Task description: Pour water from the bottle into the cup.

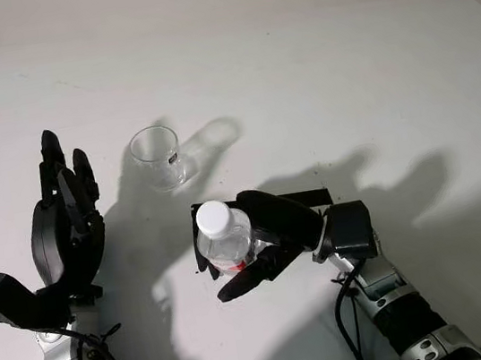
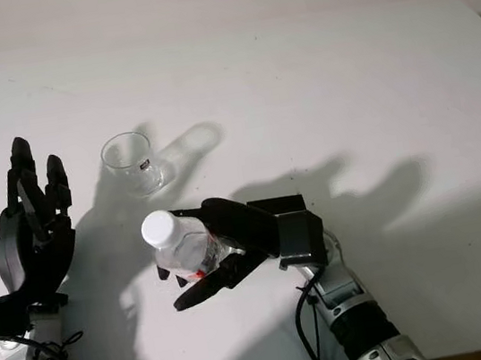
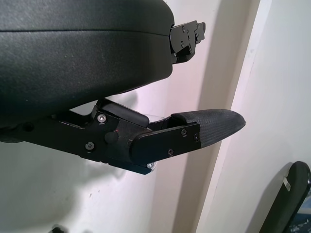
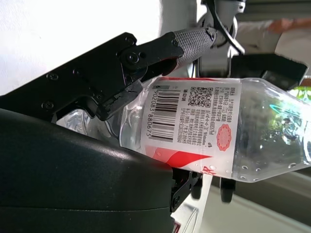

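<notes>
Right robot hand [image 1: 264, 249] clamps the thin, likely crushable bottle [image 1: 224, 235] at its label; left robot hand [image 1: 66, 224] open beside the cup [image 1: 157, 157].

White worktop [image 1: 369, 70], a clear cup [image 1: 157, 156] upright on it left of centre, seemingly empty.

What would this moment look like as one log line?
right hand: shut on bottle, cap on | left hand: open, left of cup | cup: upright | pour: not begun
</notes>
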Robot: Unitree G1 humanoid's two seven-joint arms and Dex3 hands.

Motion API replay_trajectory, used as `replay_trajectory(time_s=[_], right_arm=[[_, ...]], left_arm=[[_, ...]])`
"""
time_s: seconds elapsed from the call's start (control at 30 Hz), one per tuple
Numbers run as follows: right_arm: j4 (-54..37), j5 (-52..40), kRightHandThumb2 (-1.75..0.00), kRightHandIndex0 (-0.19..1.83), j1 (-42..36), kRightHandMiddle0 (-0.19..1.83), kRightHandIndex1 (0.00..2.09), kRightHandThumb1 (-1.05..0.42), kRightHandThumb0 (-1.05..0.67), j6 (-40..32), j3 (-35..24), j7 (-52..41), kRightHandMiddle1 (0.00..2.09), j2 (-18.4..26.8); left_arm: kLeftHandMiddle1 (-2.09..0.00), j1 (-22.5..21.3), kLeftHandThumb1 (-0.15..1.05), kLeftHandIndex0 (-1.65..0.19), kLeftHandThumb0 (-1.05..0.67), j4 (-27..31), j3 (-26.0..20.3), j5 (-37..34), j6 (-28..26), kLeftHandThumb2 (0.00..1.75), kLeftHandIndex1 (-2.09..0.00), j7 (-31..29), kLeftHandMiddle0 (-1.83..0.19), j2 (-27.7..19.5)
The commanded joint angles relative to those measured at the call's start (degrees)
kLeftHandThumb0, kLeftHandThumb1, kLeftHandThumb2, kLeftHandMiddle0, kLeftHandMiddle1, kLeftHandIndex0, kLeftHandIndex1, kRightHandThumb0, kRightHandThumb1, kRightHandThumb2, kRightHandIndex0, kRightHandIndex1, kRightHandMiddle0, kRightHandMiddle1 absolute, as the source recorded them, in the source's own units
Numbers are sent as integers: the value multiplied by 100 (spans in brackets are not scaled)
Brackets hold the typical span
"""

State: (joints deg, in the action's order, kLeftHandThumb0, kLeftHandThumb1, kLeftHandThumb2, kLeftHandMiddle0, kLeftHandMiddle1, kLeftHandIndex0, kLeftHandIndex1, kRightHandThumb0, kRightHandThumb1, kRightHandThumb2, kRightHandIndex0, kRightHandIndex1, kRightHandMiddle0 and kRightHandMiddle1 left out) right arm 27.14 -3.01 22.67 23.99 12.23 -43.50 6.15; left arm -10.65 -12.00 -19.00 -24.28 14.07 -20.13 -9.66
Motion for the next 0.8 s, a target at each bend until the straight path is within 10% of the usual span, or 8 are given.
replay_trajectory(time_s=[0.0, 0.77], right_arm=[[149, -42, -43, 166, 105, 103, 209, -105, -45, -75, -217, 254, 209, 51], [3835, 1901, -34, 116, 4413, 94, 209, -105, -31, 564, -468, 3914, 209, 466]], left_arm=[[0, 32, 105, 19, -73, -27, 1, 9, 6, 62, 0, -11, 19, -7], [0, -39, 105, 19, -73, -24, 69, 100, 12, 63, 0, 49, 19, 31]])
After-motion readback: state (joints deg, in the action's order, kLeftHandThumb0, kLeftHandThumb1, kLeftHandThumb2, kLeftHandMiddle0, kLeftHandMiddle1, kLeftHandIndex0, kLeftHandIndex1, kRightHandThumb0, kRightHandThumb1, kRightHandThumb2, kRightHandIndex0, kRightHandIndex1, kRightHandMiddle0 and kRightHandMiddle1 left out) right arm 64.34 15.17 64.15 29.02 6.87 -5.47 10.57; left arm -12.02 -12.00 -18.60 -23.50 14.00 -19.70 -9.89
